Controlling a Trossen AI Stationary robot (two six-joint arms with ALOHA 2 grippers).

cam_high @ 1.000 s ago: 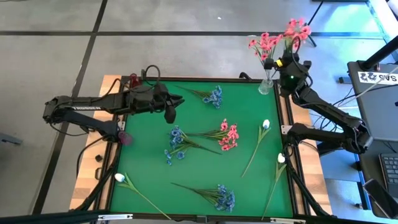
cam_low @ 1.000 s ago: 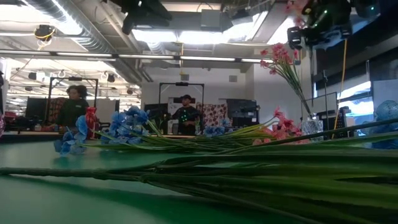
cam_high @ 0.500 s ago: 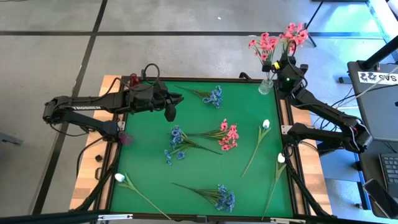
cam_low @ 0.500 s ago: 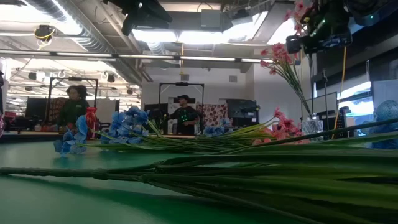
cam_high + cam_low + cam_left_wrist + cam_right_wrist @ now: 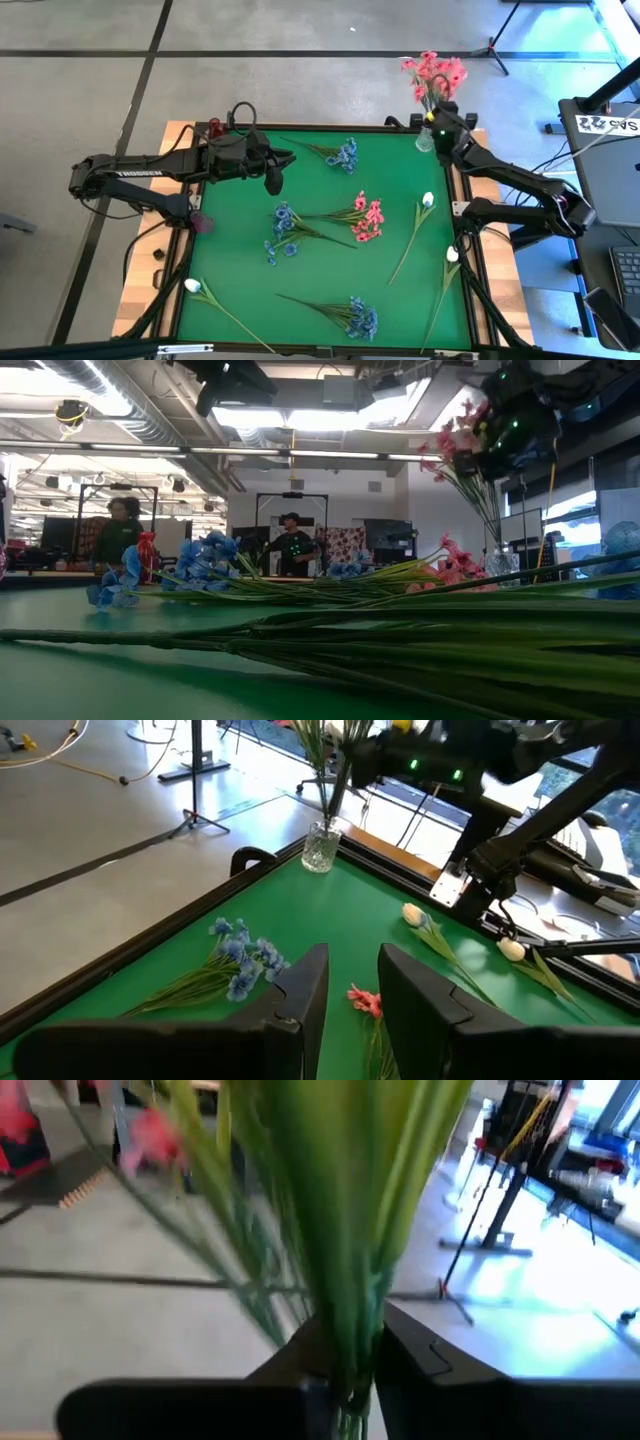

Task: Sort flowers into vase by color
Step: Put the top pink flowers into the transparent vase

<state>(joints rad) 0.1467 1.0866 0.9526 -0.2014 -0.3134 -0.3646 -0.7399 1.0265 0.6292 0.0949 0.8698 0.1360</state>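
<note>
A clear glass vase (image 5: 427, 140) stands at the table's far right corner, with pink flowers (image 5: 435, 73) above it. My right gripper (image 5: 437, 118) hovers just over the vase, shut on green stems (image 5: 350, 1310) of a pink sprig. My left gripper (image 5: 275, 183) hangs open over the table's far left part, with nothing between its fingers (image 5: 300, 995). On the green mat lie blue sprigs (image 5: 343, 154), (image 5: 283, 232), (image 5: 358, 318), a pink sprig (image 5: 366, 217) and white buds (image 5: 427, 200), (image 5: 452, 254), (image 5: 192, 285). My right gripper pinches a bundle of thin green stems (image 5: 352, 1345) between its two fingers, below the blooms. The fingers come nearly level from the table's right side and lie across the stems. The sprig stands about upright, its pink blooms (image 5: 455, 440) above the gripper. Its lower end is hidden.
A small red object (image 5: 214, 128) stands at the far left corner, and a pink one (image 5: 201, 221) by the left edge. The table's black rail (image 5: 460, 200) runs beside the vase. People stand in the room beyond the table (image 5: 292, 545).
My right gripper has come down and toward the table's left with the pink sprig, tipping a little. The held blooms, earlier apart to the right of the vase's pink flowers, now sit together with them over the vase.
</note>
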